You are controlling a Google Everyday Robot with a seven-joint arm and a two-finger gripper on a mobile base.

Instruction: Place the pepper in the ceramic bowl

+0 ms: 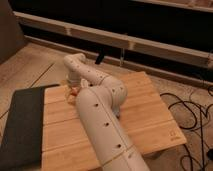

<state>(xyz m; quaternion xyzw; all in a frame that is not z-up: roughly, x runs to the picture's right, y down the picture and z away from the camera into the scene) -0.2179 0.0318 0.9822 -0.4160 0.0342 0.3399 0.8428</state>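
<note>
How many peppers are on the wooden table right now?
1. The pepper lies near the table's far left edge, by the dark mat, right under the hand. The arm may hide others.

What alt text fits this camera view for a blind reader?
A white robot arm stretches across a wooden table, its gripper down at the far left corner by a small orange piece, probably the pepper. A dark mat lies at the table's left; cables trail on the floor at right.
</note>
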